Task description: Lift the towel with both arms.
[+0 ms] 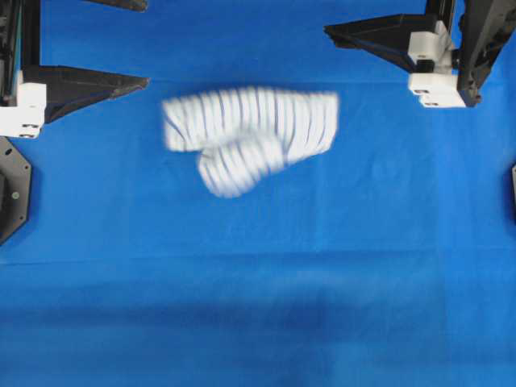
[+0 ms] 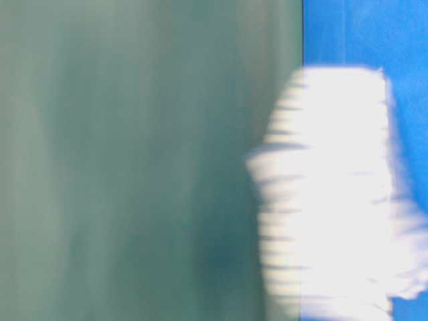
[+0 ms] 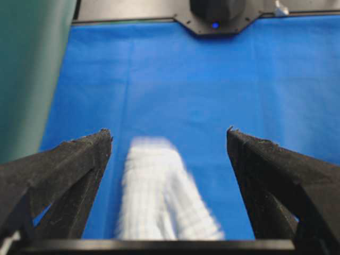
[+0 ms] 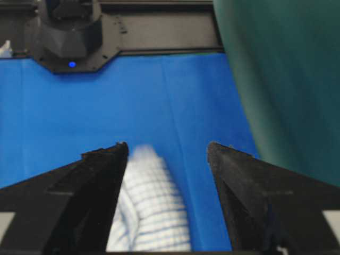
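The towel (image 1: pixel 250 137), white with thin blue stripes, shows as a motion-blurred, crumpled bundle over the blue cover, between the two arms and touching neither. My left gripper (image 1: pixel 147 44) stands open at the left, its lower finger (image 1: pixel 105 87) pointing at the towel with a gap between them. In the left wrist view the left gripper (image 3: pixel 169 131) is wide open and the towel (image 3: pixel 156 196) lies below, free of both fingers. My right gripper (image 4: pixel 167 146) is open too, with the towel (image 4: pixel 154 207) beneath its left finger. From table level the towel (image 2: pixel 328 194) is a white blur.
The blue table cover (image 1: pixel 258 306) spreads over the whole surface. Black arm bases sit at the far edges (image 3: pixel 215 16) (image 4: pixel 69 37) and at the left (image 1: pixel 12 193). A green backdrop (image 2: pixel 134 160) fills most of the table-level view.
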`<state>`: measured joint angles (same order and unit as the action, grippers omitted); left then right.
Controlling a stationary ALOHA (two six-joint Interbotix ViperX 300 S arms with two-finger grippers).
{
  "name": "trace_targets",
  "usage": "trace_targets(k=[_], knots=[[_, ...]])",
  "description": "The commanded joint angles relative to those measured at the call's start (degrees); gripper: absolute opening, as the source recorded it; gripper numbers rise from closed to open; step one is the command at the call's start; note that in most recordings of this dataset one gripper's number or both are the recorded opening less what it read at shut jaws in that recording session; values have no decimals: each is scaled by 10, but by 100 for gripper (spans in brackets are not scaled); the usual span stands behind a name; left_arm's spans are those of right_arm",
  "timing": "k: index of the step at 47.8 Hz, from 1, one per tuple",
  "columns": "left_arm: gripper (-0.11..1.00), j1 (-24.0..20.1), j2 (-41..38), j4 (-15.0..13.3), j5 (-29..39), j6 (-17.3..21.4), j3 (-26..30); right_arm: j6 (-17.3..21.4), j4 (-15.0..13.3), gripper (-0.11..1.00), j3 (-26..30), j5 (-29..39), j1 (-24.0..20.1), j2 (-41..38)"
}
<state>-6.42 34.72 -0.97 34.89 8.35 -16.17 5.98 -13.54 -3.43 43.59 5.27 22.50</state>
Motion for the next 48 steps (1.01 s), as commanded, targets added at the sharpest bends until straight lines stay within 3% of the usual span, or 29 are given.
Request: trace_targets(k=[1,14,25,32,48], knots=[[92,4,4,-2,-13,-1,-4,2,-2,65,-2,-2,-2,4],[92,15,-2,-4,-64,-4,-87,7,1,65,-69,-30,-2,1],[92,23,-20,-4,-158,-44,-178,7,2,65,-155,-91,-2,-11],[92,30,-39,-4,-216,-50,-224,8,2,65,-208,-127,-1,-25],[92,58,-132,-4,-358,-50,-308,62,2,65,-328,-243,7,-78]])
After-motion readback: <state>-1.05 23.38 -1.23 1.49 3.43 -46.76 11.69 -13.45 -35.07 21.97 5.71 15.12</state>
